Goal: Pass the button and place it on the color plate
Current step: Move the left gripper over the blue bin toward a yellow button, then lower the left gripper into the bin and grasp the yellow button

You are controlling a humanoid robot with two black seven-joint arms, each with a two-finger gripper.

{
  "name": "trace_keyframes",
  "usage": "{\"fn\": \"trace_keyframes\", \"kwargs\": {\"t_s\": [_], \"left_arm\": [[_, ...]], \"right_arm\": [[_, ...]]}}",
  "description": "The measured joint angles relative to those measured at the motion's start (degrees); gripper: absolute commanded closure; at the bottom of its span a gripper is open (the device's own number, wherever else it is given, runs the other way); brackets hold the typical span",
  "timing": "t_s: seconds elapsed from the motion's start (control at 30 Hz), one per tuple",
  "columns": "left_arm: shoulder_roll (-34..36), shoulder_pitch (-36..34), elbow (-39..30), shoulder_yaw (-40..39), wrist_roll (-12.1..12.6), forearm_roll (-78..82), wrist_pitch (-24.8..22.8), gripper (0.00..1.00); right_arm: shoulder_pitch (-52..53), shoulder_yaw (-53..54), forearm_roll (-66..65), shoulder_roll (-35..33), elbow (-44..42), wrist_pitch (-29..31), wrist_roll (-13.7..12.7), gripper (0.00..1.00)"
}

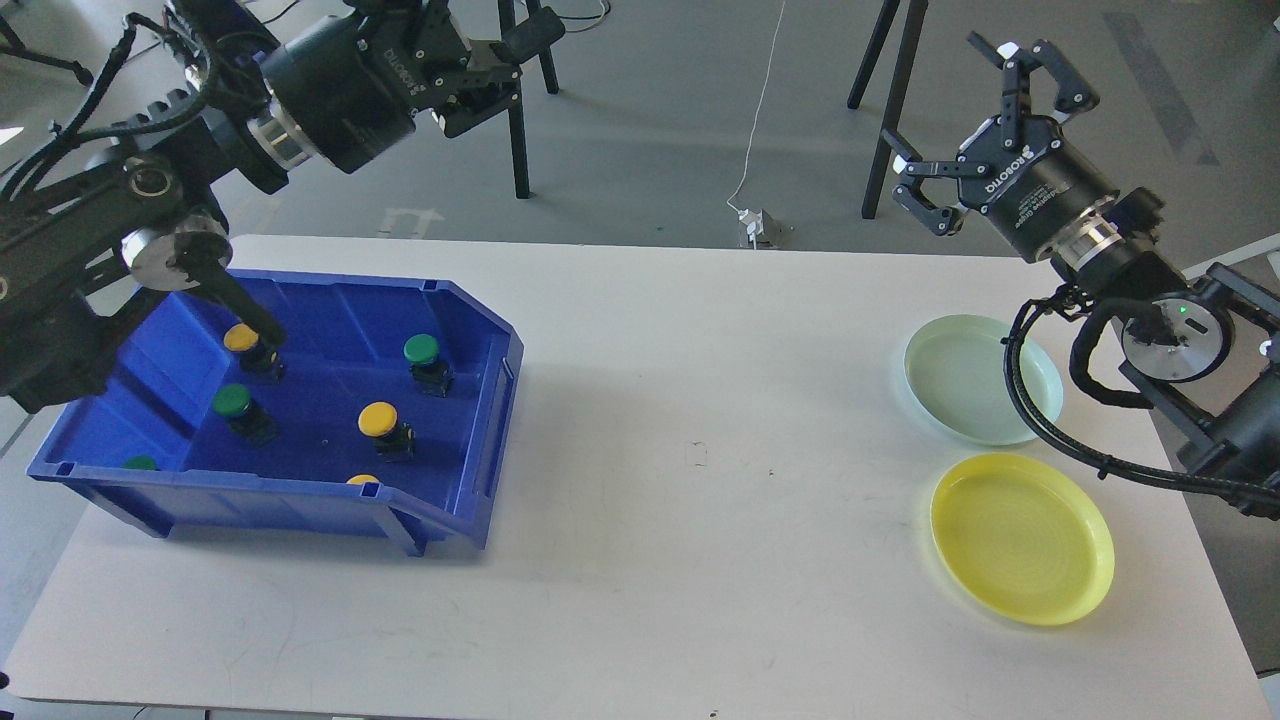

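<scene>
A blue bin point(480, 440) on the left of the table holds several push buttons: yellow-capped ones point(378, 419) point(241, 338) and green-capped ones point(421, 349) point(231, 400). More caps peek over the bin's front wall. A pale green plate point(975, 380) and a yellow plate point(1020, 535) lie empty at the right. My left gripper point(510, 60) is raised above and behind the bin, empty, its fingers wide apart. My right gripper point(985, 125) is raised behind the green plate, open and empty.
The white table point(700, 450) spans the view. Black stand legs point(885, 110) and a white cable with a plug point(752, 222) are on the floor behind the table.
</scene>
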Motion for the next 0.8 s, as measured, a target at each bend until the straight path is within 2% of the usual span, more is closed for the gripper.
{"fn": "trace_keyframes", "kwargs": {"t_s": [0.13,0.33,0.5,0.67,0.8], "left_arm": [[6.82,-8.22,-0.74,13.22,0.00,12.05,0.02,0.01],[11.55,-13.47,-0.54,24.17,-0.01,34.03,0.03,0.01],[11.61,-12.91,2.89,30.57,-0.01,46.37,0.03,0.01],[10.56,-9.19,5.53,31.36,-0.02,49.01,0.03,0.01],[6.59,-6.00,8.96,31.39,-0.02,49.17,0.03,0.01]], "right_arm": [[-0.99,0.61,0.03,-0.49,-0.05,0.00,0.00,0.01],[-2.76,1.57,0.03,-0.55,-0.07,0.00,0.07,0.01],[-3.63,1.63,0.03,-1.24,-0.22,0.00,0.09,0.01],[-4.33,1.64,0.03,-2.09,-0.84,0.00,0.10,0.01],[-4.50,1.64,0.03,-2.12,-1.06,0.00,0.09,0.01]]}}
